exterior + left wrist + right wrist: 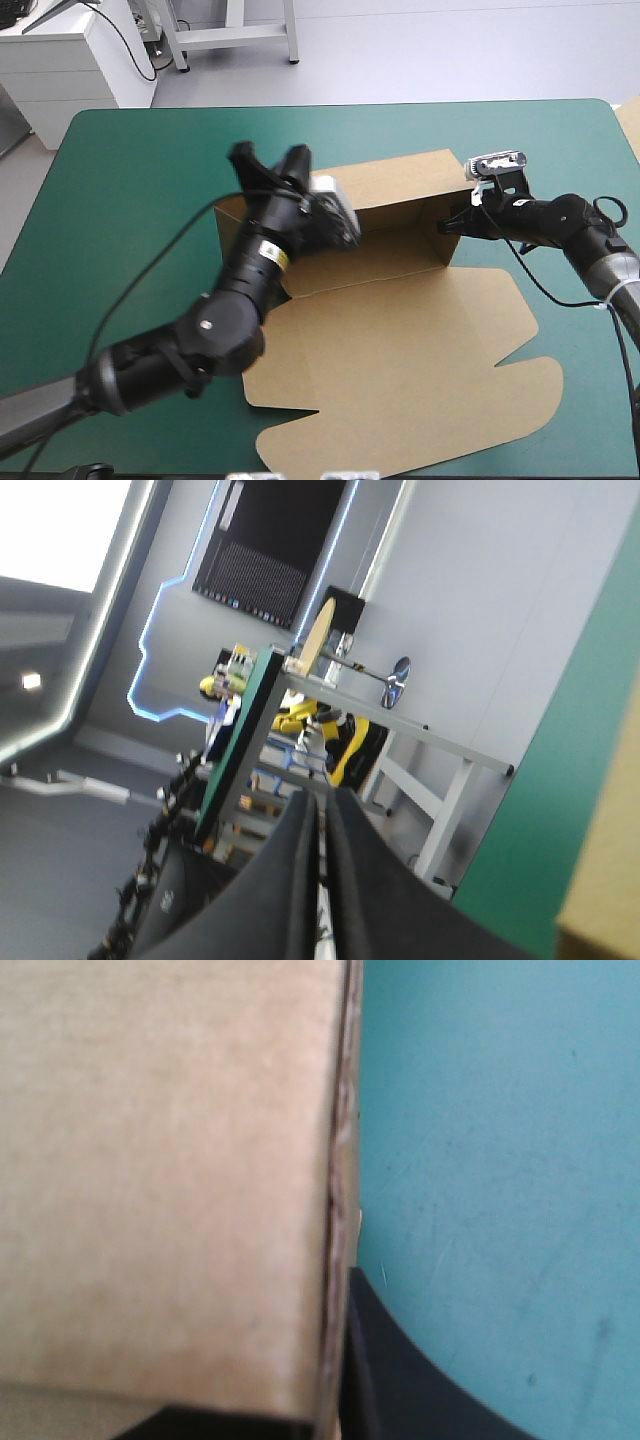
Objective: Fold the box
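Right gripper (447, 224) is clamped on the box (400, 350). It pinches the upright end wall on its own side. One black finger (400, 1380) is on the outer face, and the board's edge runs straight ahead between the two fingers. Beyond that outer face is bare teal-green tabletop (500, 1160).

Left gripper (270, 165) is raised above the box's other end, touching nothing. Its wrist view shows the fingers (300, 880) narrowed to a point with only a thin slit between them and nothing in it. It aims out past the tabletop's far edge rather than down. A corner of brown board shows off to one side, below it.

Box layout: the long back wall stands upright and runs from the right gripper across to under the left gripper. The end wall below the left gripper looks raised too, partly hidden by that arm. The rest of the sheet, a big panel with rounded flaps, lies flat on the tabletop behind both grippers, toward the near edge.
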